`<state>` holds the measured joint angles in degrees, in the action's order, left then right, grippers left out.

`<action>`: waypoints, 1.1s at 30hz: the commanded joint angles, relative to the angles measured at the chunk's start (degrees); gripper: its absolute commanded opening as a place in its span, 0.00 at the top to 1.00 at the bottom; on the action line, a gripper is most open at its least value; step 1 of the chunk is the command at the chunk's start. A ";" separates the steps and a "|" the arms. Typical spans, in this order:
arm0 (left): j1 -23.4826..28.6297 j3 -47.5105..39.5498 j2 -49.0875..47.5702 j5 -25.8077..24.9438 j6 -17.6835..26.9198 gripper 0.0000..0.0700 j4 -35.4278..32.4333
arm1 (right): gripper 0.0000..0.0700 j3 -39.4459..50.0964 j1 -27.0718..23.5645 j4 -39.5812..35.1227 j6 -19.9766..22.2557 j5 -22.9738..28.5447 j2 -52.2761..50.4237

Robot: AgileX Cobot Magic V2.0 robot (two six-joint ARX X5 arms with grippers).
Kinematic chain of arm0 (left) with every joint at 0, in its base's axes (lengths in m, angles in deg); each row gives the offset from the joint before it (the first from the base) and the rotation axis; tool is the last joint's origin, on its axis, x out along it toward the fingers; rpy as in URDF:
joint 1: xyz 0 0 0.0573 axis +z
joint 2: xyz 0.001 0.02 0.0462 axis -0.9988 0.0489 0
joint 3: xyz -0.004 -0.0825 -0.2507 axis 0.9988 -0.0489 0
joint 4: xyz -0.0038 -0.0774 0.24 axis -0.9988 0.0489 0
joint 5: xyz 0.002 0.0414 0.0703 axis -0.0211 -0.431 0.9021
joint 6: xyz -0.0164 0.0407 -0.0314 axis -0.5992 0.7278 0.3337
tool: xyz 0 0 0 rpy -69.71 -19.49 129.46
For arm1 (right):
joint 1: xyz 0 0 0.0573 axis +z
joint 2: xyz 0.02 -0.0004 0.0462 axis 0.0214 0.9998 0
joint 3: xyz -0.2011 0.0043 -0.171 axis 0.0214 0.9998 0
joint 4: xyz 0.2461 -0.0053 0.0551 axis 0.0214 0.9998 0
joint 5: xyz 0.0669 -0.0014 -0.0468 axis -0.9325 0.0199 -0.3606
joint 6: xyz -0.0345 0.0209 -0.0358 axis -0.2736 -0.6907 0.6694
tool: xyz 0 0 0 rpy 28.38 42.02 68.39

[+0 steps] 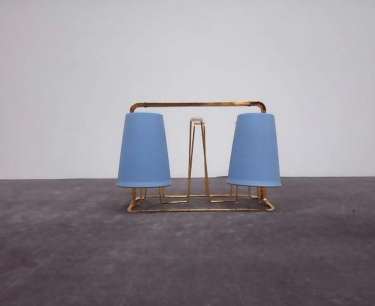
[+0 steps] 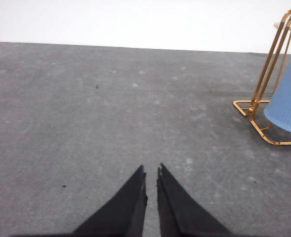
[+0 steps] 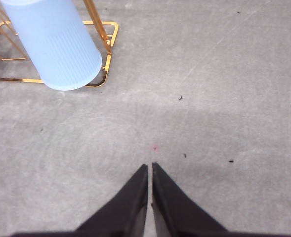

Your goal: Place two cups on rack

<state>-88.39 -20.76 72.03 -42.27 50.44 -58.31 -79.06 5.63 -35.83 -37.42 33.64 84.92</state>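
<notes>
Cups (image 1: 144,150) (image 1: 254,150) on the rack (image 1: 198,104) look light, stiff, slippery; I'd grip mid-wall. My left gripper (image 2: 151,170) and right gripper (image 3: 149,165) are together, empty.

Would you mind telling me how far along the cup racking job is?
It looks finished: the left cup and the right cup both sit upside down on the rack. The left gripper and right gripper are shut and empty. Nothing visible remains.
</notes>
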 commanded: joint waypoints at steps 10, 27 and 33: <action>0.09 -0.90 -0.04 0.20 -0.18 0.97 0.33 | 0.99 -0.37 -0.04 -0.60 -0.71 0.04 0.28; 0.09 -0.87 -0.04 0.20 -0.18 0.97 0.33 | 0.99 11.16 -0.97 -12.30 8.67 1.86 -15.28; 0.09 -0.87 -0.04 0.17 -0.18 0.97 0.33 | 0.99 28.58 -1.59 -25.05 8.52 1.79 -32.96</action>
<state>-88.39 -20.76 72.04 -42.27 50.41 -58.31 -51.87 4.13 -59.66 -29.48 35.34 53.85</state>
